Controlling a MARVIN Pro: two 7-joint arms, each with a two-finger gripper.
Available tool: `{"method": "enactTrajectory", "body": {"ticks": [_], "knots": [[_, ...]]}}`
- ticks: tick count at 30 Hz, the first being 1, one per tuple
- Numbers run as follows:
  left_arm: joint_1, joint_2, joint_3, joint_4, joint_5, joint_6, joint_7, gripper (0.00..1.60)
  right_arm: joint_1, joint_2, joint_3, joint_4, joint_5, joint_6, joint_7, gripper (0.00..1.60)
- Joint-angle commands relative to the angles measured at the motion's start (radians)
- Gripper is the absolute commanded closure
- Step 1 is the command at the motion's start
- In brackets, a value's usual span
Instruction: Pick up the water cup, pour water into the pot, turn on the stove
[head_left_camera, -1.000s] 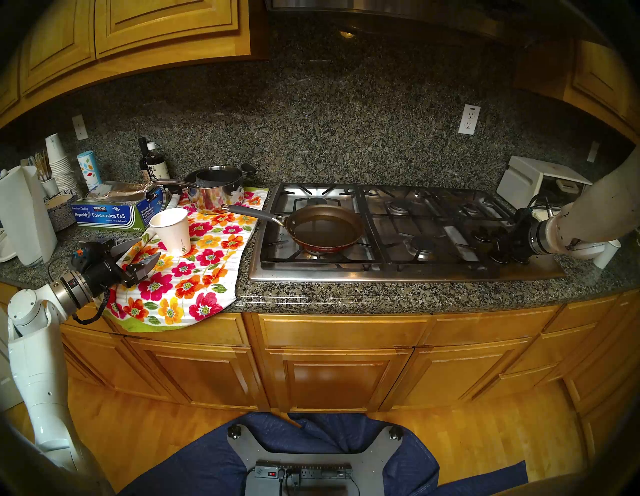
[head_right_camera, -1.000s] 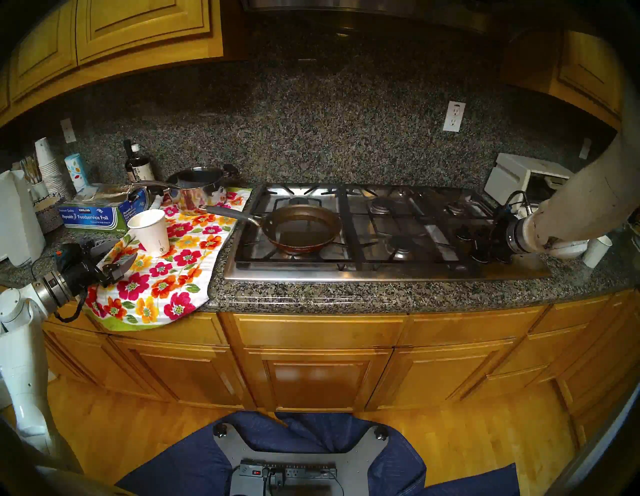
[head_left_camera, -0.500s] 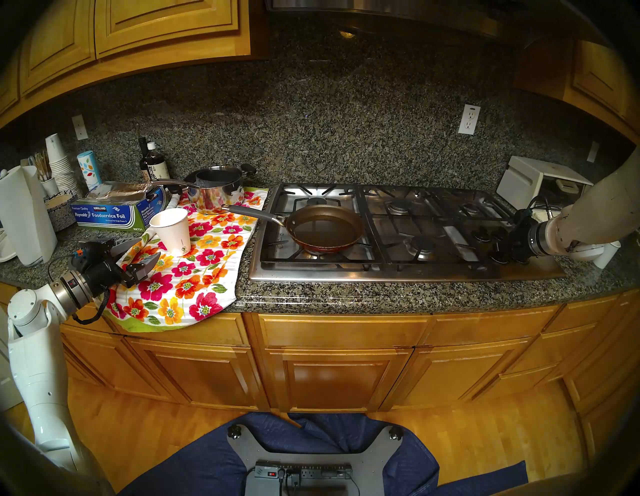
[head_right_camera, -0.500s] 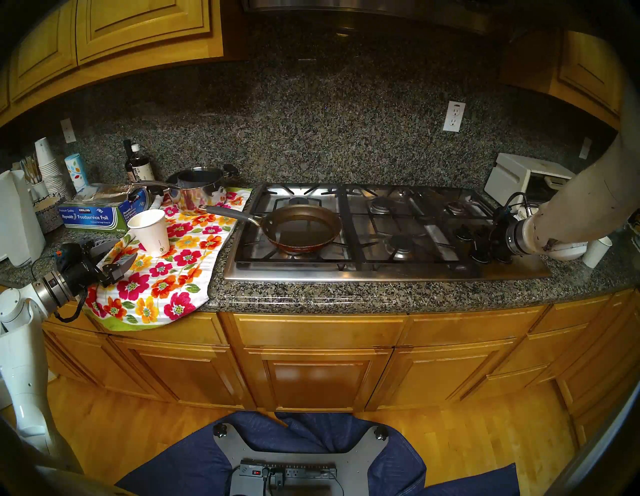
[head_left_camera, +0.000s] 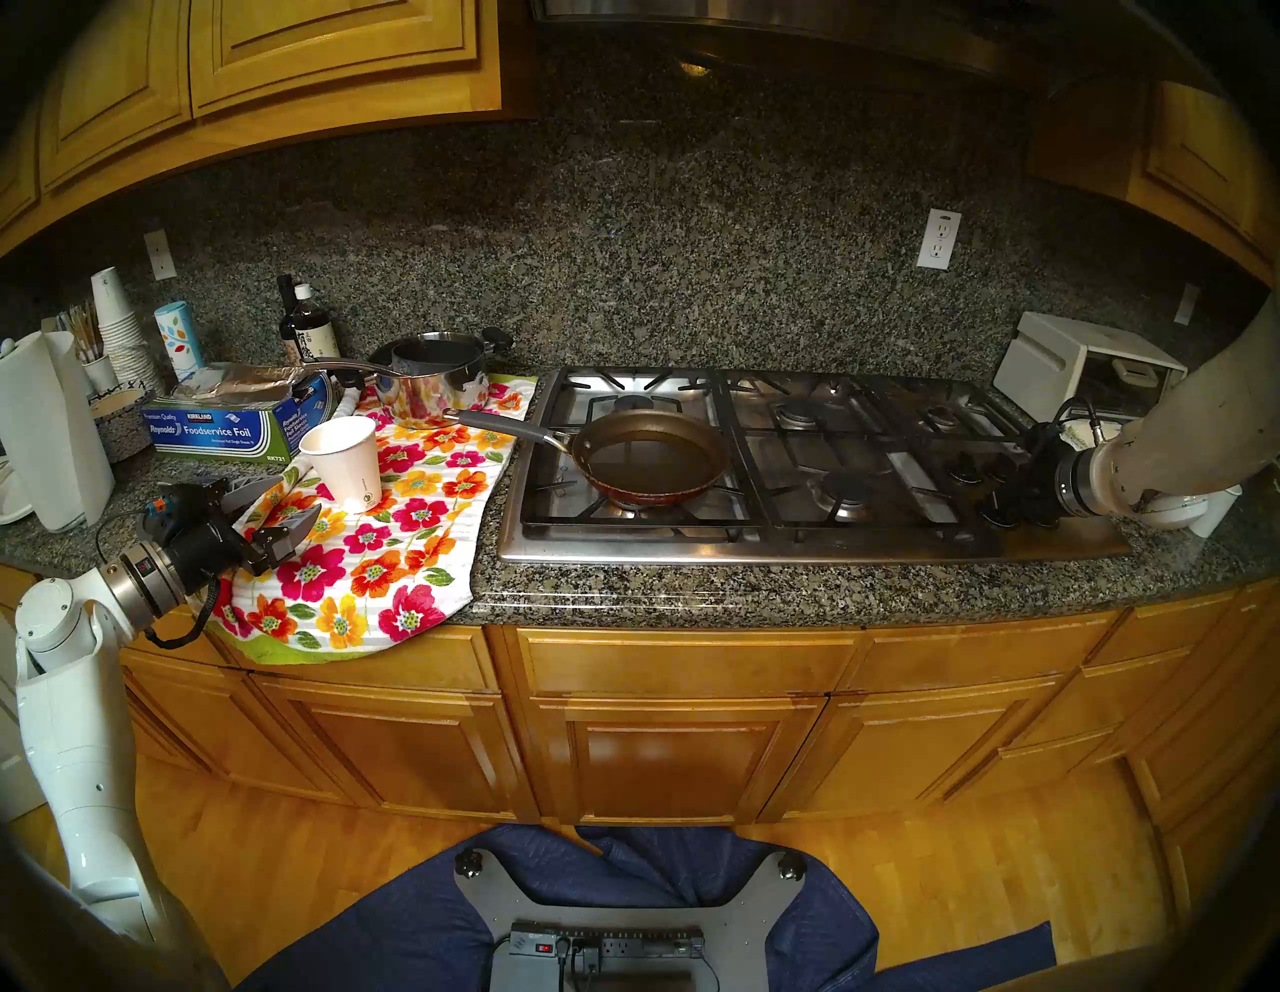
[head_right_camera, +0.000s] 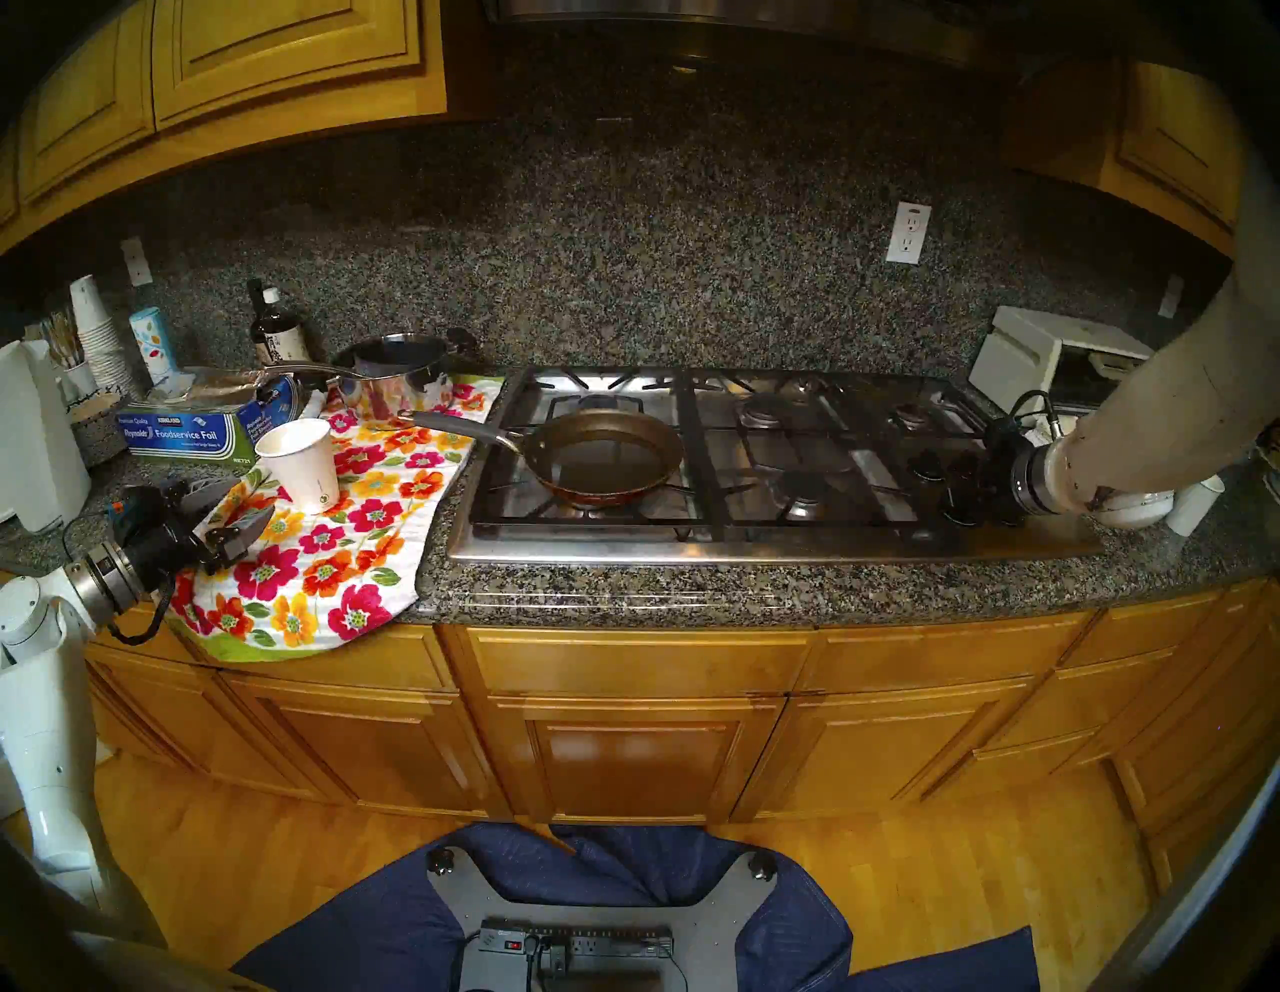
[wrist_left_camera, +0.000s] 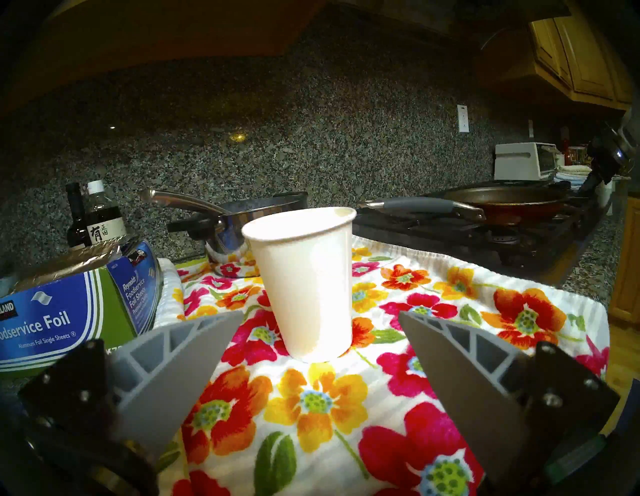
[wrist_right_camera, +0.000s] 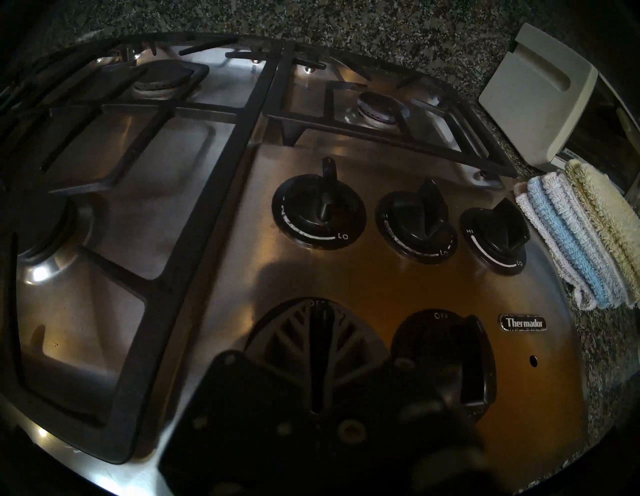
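Our right gripper (wrist_right_camera: 320, 363), fingers closed, holds the raised grip of the steel gas cooktop's (head_left_camera: 1080, 537) black front-left knob (wrist_right_camera: 323, 308). Our left gripper (wrist_left_camera: 317, 320), wide open and empty, faces the upright white paper cup (wrist_left_camera: 308, 287) straight ahead.

You see the white tapered paper cup (head_left_camera: 344, 463) upright on the floral towel, left of the bronze-brown frying pan (head_left_camera: 651, 455) holding liquid on the stainless-steel gas cooktop (head_left_camera: 817, 547).
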Motion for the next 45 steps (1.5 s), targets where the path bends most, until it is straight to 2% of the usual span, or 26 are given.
{"method": "enactTrajectory", "body": {"ticks": [1, 9, 15, 19, 29, 30, 34, 45], "knots": [[-0.024, 0.011, -0.011, -0.023, -0.013, 0.002, 0.002, 0.00, 0.008, 0.001, -0.054, -0.030, -0.051, -0.012, 0.034, 1.60], [-0.024, 0.011, -0.011, -0.023, -0.013, 0.002, 0.001, 0.00, -0.004, -0.009, -0.099, -0.024, -0.108, -0.079, 0.062, 1.60], [-0.024, 0.011, -0.011, -0.023, -0.013, 0.002, 0.001, 0.00, 0.001, -0.017, -0.114, -0.049, -0.150, -0.161, 0.080, 1.60], [-0.024, 0.011, -0.011, -0.023, -0.013, 0.002, 0.001, 0.00, -0.026, -0.032, -0.111, -0.059, -0.182, -0.232, 0.071, 1.60], [-0.024, 0.011, -0.011, -0.023, -0.013, 0.002, 0.001, 0.00, -0.068, -0.053, -0.117, -0.048, -0.226, -0.341, 0.053, 1.60], [-0.024, 0.011, -0.011, -0.023, -0.013, 0.002, 0.001, 0.00, -0.084, -0.066, -0.126, -0.040, -0.247, -0.374, 0.043, 1.60], [-0.024, 0.011, -0.011, -0.023, -0.013, 0.001, 0.001, 0.00, -0.105, -0.082, -0.145, -0.029, -0.280, -0.424, 0.028, 1.60], [-0.024, 0.011, -0.011, -0.023, -0.013, 0.002, 0.001, 0.00, -0.121, -0.112, -0.190, -0.021, -0.329, -0.496, 0.009, 1.60]]}}
